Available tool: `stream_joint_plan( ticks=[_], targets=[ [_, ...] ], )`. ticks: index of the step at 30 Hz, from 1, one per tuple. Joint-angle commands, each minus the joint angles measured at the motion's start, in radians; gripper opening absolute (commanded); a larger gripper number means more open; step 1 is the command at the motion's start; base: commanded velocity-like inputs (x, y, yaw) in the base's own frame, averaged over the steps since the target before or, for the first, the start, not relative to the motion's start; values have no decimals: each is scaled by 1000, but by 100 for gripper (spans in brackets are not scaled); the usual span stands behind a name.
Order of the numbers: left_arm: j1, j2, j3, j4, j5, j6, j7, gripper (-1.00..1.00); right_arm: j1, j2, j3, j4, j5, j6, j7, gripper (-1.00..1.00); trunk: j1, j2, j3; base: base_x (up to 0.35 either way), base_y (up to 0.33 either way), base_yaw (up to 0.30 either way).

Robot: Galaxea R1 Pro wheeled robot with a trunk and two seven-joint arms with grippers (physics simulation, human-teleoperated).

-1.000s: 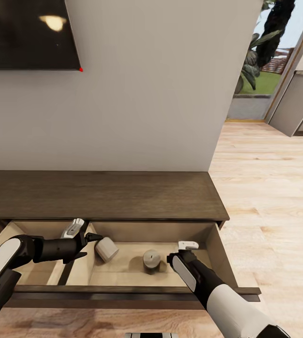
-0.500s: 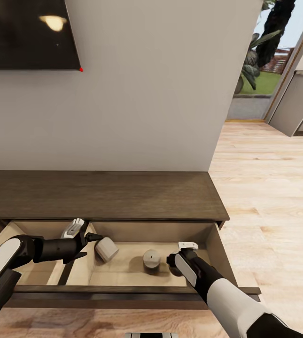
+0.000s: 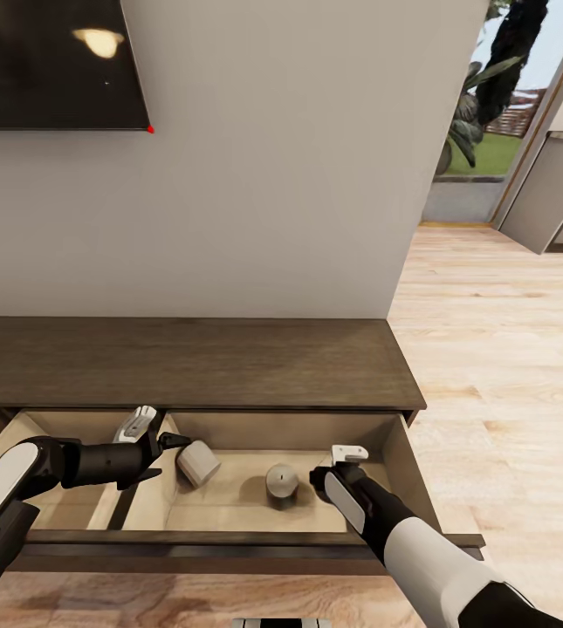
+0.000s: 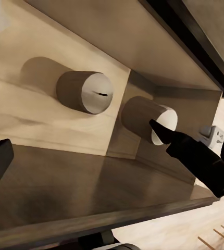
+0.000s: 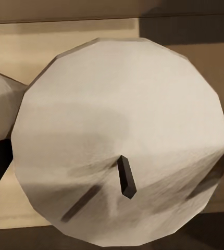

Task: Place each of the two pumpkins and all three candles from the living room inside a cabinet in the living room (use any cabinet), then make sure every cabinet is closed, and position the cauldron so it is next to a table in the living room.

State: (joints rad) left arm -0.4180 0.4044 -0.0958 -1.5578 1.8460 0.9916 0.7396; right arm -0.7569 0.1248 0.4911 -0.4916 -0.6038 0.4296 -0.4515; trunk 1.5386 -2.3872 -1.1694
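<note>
Candles (image 3: 282,484) in open cabinet (image 3: 185,362) drawer

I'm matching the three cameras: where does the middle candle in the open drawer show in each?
Head view: upright candle, drawer middle, beside the right tool.
Left wrist view: the left-hand cylinder.
Right wrist view: partly seen, at the left edge.
Shared landmark: the candle at the right tool.

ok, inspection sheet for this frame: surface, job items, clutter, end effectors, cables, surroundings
Surface: cabinet top bare; drawer pulled open.
Job's things: three candles in the drawer, two upright and one tilted.
Clutter: nothing seen.
End effectors: left end effector open beside the tilted candle; right end effector next to an upright candle, state unclear.
Cables: nothing seen.
Surroundings: TV on the wall, wood floor, doorway to greenery.
</note>
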Motion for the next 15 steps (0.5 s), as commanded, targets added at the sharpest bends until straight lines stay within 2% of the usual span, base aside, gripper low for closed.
stream_joint_plan(
  ticks=[1, 6, 7, 15],
  targets=[
    [-1, 1, -1, -1, 10, -1, 10, 100, -1, -1, 7, -2, -9, 3, -9, -100, 0, 0, -1, 0, 0, 0],
    [-1, 1, -1, -1, 10, -1, 10, 100, -1, 1, 7, -1, -10, 12, -5, -100, 0, 0, -1, 0, 0, 0],
    [-1, 1, -1, -1, 10, -1, 10, 100, -1, 1, 7, -1, -10, 13, -5, 100, 0, 0, -1, 22, 0, 0],
    [-1, 1, -1, -1, 10, -1, 10, 100, -1, 1, 7, 1, -13, 15, -4, 100, 0, 0, -1, 32, 0, 0]
  ],
)
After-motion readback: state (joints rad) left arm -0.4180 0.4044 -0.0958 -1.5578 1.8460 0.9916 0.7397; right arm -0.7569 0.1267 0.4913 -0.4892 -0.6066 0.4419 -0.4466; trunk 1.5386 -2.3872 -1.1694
